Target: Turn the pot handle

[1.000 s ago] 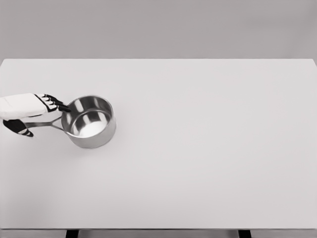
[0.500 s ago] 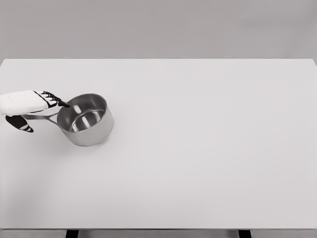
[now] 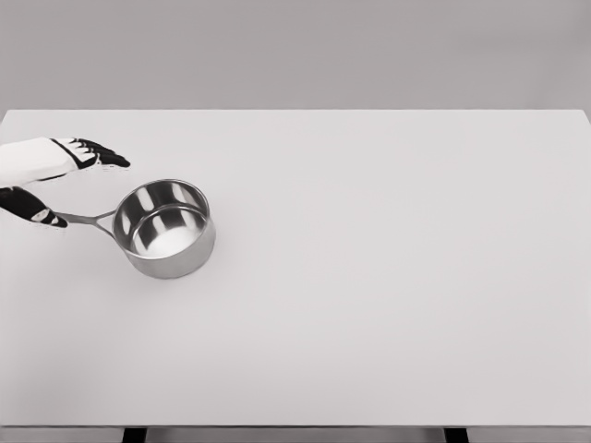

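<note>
Left hand (image 3: 57,175) now lifted off the handle (image 3: 90,220) with fingers spread and nothing held, pot (image 3: 166,228) settled flat at the table's (image 3: 388,277) left side, handle pointing left — probably rotation finished, or a regrasp pending.

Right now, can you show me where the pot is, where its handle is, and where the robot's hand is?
pot (image 3: 166,231): head view, on the shiny inside bottom.
handle (image 3: 90,221): head view, middle of the thin metal bar sticking out left.
left hand (image 3: 57,171): head view, between the spread fingers and thumb.
</note>
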### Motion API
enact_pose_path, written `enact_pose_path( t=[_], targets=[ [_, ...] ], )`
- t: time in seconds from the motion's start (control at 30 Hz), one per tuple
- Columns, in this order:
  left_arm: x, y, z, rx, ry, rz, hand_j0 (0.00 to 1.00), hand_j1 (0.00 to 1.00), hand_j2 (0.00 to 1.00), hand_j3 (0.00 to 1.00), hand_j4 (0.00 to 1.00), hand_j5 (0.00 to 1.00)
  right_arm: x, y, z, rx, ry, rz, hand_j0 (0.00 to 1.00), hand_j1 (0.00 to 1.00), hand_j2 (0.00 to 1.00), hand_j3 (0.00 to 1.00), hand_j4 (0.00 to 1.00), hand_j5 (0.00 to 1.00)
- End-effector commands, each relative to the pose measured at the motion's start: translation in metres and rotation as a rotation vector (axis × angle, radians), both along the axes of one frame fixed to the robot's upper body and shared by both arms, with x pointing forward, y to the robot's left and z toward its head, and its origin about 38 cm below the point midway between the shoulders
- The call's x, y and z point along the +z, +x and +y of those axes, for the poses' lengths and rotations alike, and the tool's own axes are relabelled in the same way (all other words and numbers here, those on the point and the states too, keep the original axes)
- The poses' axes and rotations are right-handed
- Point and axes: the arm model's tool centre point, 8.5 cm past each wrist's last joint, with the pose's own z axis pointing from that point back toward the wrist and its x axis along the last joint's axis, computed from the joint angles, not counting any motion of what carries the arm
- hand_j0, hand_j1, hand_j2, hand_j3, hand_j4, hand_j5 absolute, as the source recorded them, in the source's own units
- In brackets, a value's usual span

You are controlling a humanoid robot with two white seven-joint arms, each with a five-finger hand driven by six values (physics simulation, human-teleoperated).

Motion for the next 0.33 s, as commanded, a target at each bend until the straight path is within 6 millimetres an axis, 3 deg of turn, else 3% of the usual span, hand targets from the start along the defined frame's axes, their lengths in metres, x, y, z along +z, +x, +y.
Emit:
enact_pose_path(
  t=[0.0, 0.13, 0.3],
  targets=[
    [-0.002, 0.005, 0.001, 0.020, -0.055, 0.006, 1.00, 1.00, 1.00, 1.00, 1.00, 1.00, 0.000, 0.000, 0.000, 0.000, 0.000, 0.000, 1.00, 1.00, 1.00, 1.00, 1.00, 1.00],
    [-0.017, 0.043, 0.012, 0.133, -0.134, 0.013, 1.00, 1.00, 1.00, 1.00, 1.00, 1.00, 0.000, 0.000, 0.000, 0.000, 0.000, 0.000, 1.00, 1.00, 1.00, 1.00, 1.00, 1.00],
    [-0.022, 0.051, 0.021, 0.176, -0.148, 0.021, 1.00, 1.00, 1.00, 1.00, 1.00, 1.00, 0.000, 0.000, 0.000, 0.000, 0.000, 0.000, 1.00, 1.00, 1.00, 1.00, 1.00, 1.00]
  ],
)
